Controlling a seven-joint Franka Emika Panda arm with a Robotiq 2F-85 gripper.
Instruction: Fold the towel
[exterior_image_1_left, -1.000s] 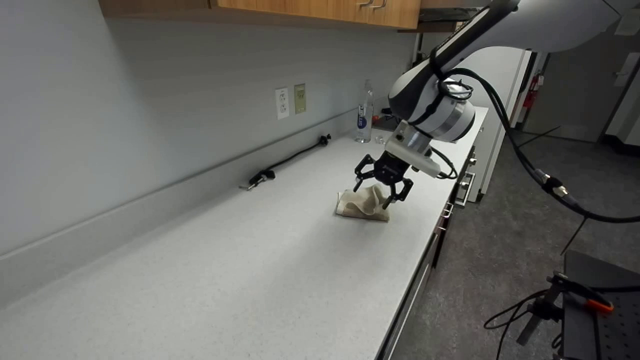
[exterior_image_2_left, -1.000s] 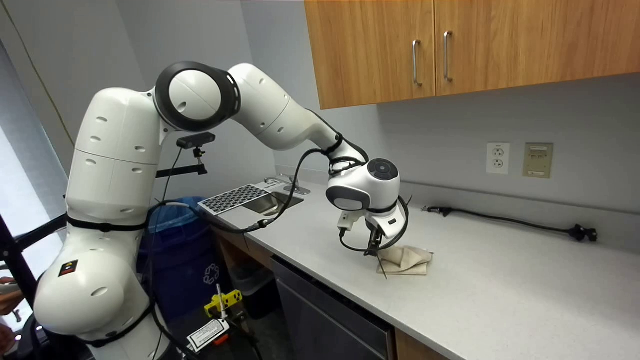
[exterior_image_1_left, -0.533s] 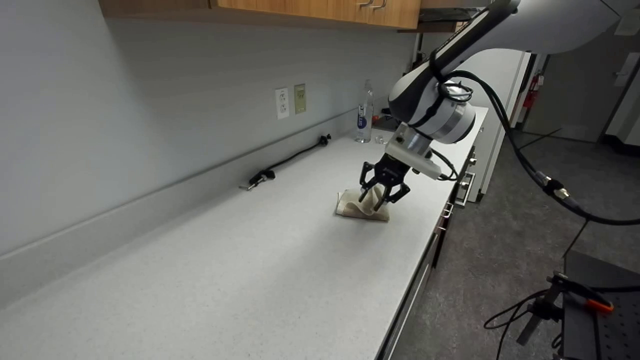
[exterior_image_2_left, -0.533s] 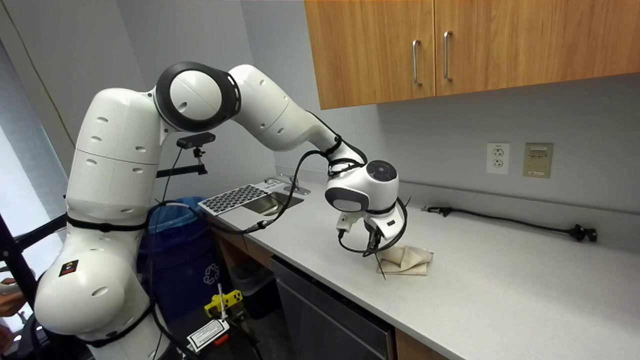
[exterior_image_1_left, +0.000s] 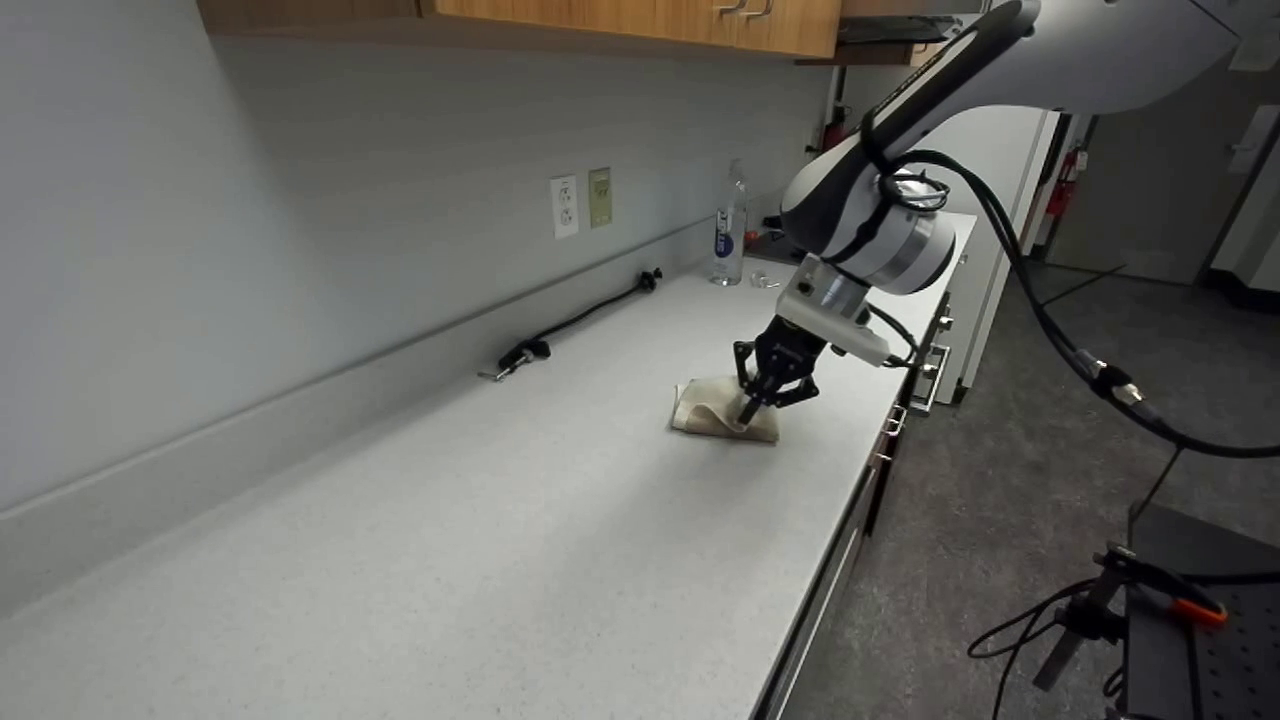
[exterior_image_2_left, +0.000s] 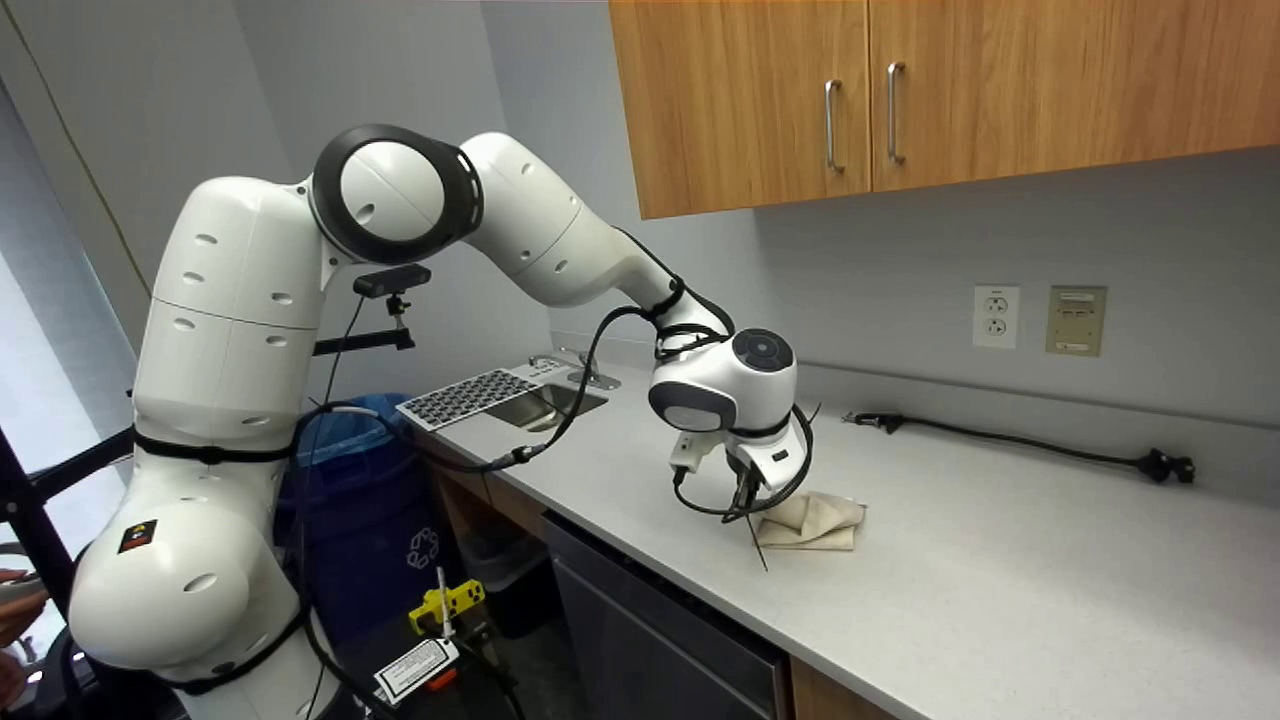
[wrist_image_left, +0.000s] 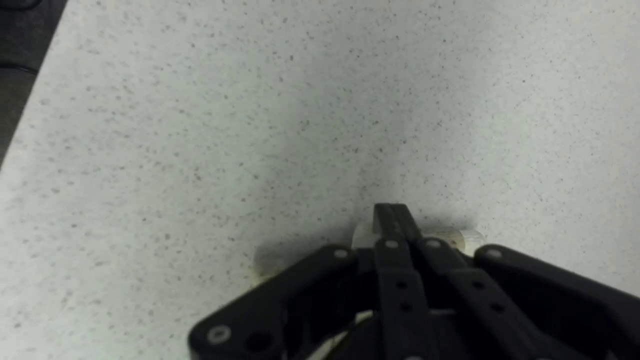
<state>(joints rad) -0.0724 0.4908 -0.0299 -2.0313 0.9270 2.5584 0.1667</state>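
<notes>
Towel (exterior_image_2_left: 815, 522) presumably being gripped; end effector (wrist_image_left: 391, 206) seen with tips together, pinch unconfirmed; careful lift and fold-over needed next.

An exterior view looks lengthwise along the counter (exterior_image_1_left: 430, 560) from above; an exterior view faces the cabinets (exterior_image_2_left: 740, 100). Both exterior views share the arm (exterior_image_2_left: 545, 225) and towel (exterior_image_1_left: 708, 402). The wrist view looks closely down past the gripper (wrist_image_left: 393, 212).

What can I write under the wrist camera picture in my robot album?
Peekaboo! A shut black gripper partly hides the cream towel on the speckled counter.
</notes>
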